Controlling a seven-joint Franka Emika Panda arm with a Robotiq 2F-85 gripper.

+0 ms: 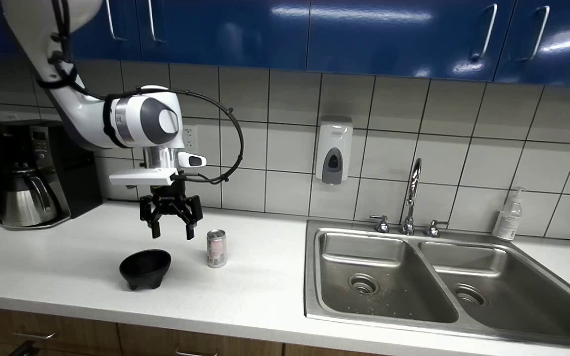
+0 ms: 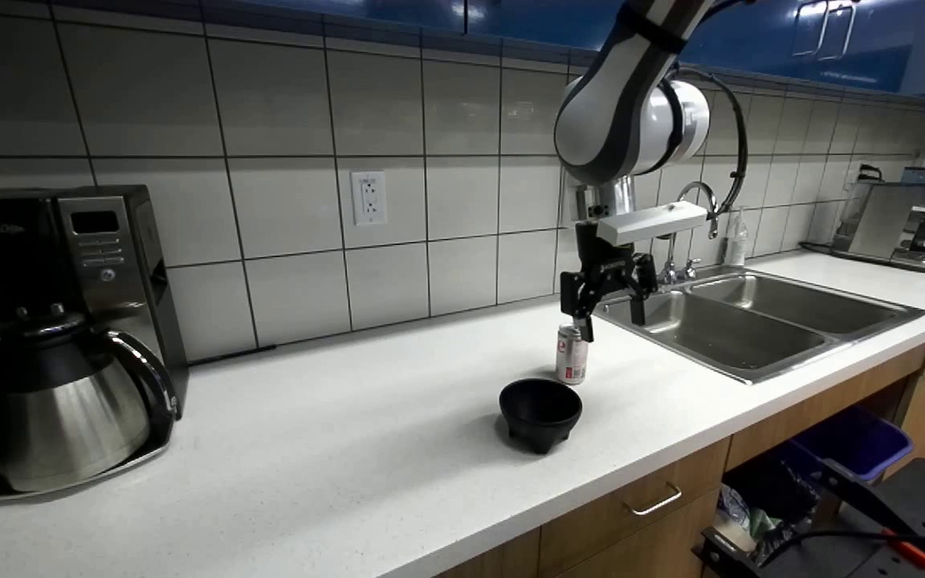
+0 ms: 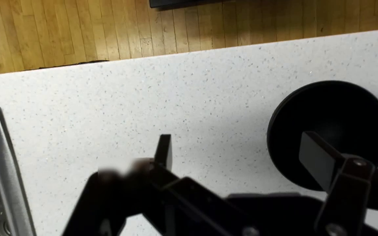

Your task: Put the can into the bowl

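Pincer (image 1: pixel 172 233) hangs above surface (image 1: pixel 265 277), spread wide, nothing held. Bowl (image 1: pixel 145 272) sits upright on surface, can (image 1: pixel 216 248) not inside. Can stands upright near bowl, touching neither it nor pincer. Step in hand looks like approach, before grasp. Next move likely calls for centring over can, then lowering with both sides straddling it.

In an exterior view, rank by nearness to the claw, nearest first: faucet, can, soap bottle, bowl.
1. Can and bowl: too close to call. Can sits lower right of the claw in the picture, bowl lower left.
2. Faucet: well to the right, on the back rim of the sink.
3. Soap bottle: farther right, past the faucet.
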